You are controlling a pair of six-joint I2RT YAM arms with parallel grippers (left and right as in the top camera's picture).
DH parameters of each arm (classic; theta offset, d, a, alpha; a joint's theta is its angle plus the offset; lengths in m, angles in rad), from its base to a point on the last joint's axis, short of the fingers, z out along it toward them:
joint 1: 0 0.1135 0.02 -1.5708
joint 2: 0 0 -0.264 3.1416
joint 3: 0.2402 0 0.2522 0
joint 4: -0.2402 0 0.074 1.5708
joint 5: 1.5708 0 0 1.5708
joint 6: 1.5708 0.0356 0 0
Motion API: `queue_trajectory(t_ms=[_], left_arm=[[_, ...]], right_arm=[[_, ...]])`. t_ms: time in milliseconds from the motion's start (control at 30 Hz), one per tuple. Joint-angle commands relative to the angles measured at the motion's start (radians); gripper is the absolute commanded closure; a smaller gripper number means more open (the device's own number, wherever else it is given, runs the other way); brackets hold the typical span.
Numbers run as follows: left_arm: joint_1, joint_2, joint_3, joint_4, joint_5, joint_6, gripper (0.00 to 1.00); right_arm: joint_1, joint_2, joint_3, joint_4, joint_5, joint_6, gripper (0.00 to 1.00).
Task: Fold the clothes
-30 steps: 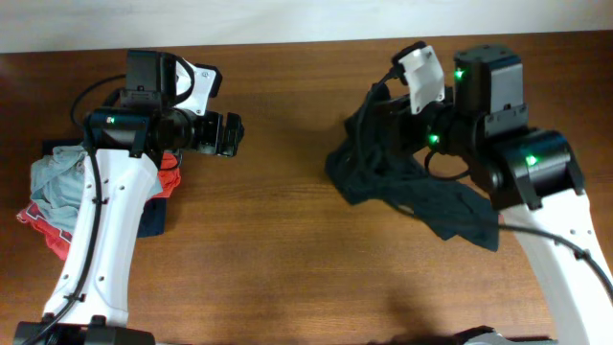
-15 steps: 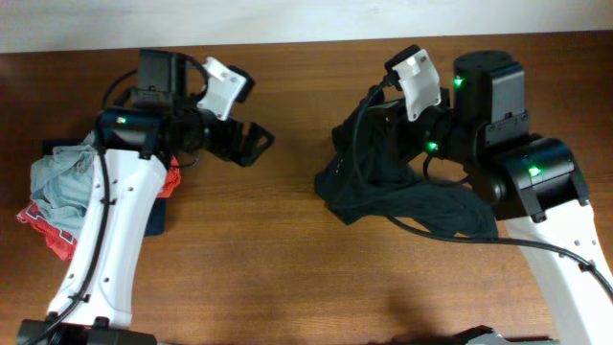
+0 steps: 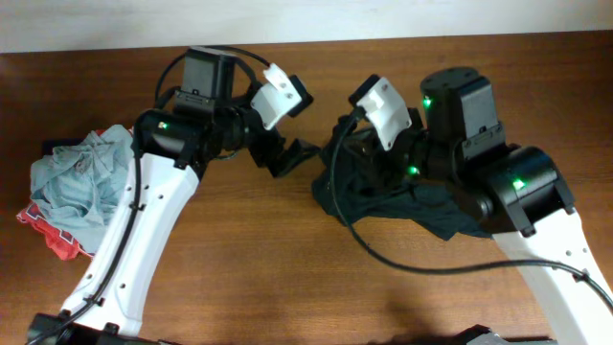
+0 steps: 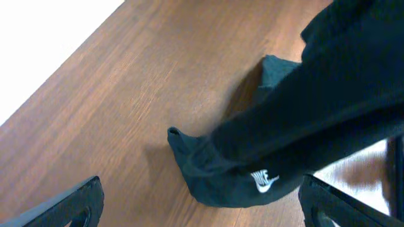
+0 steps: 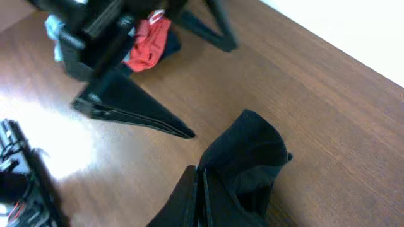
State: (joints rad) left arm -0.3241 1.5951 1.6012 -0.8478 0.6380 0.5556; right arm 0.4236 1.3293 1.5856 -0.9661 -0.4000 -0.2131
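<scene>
Pinching a fold of the black T-shirt [image 5: 249,157] between fully closed fingers, the right gripper [image 5: 199,189] holds the garment bunched, with part of it raised off the table [image 4: 126,94] and a lower corner resting on the wood. Just beyond that lump, the left gripper [image 3: 292,156] stands with its jaws spread wide and nothing in them, near the shirt's left edge but not touching it. In its own wrist view the dangling mass with the small white logo [image 4: 264,181] lies between the two fingers. Farther off, at the table's left end, sits the pile of other garments [image 3: 72,187], grey-blue on top with red showing beneath, well apart from both grippers. The shirt is crumpled rather than spread, so folding looks barely begun. The main risk is that the left jaws close on a thick wad of several layers instead of a single hem or shoulder, and then pulling the arms apart would drag a knot rather than open the cloth. A tug could also slip the fabric out of the right gripper's narrow pinch. The two wrists are close enough to knock together.
</scene>
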Motion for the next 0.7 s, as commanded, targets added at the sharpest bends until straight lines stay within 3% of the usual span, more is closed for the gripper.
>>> queue_trajectory(t_ms=[0,233,333,367,467,567,667], left_arm=[[-0.038,0.002,0.019,0.002,0.029,0.140,0.02],[-0.090,0.002,0.019,-0.040,0.081,0.312,0.09],[-0.103,0.002,0.019,-0.055,0.108,0.362,0.19],[-0.106,0.002,0.019,-0.054,0.124,0.364,0.24],[-0.106,0.002,0.019,-0.055,0.155,0.367,0.56],[-0.105,0.002,0.019,-0.056,0.156,0.367,0.70],[-0.106,0.002,0.019,-0.057,0.155,0.367,0.94]], right_arm=[[0.016,-0.044,0.004,-0.009,-0.038,-0.042,0.96],[0.016,-0.055,0.004,-0.034,-0.038,-0.071,0.96],[0.016,-0.055,0.004,-0.042,-0.038,-0.071,0.96],[0.016,-0.055,0.004,-0.045,-0.038,-0.071,0.96],[0.016,-0.055,0.004,-0.045,-0.038,-0.071,0.96],[0.016,-0.055,0.004,-0.045,-0.038,-0.071,0.96],[0.016,-0.055,0.004,-0.045,-0.038,-0.071,0.96]])
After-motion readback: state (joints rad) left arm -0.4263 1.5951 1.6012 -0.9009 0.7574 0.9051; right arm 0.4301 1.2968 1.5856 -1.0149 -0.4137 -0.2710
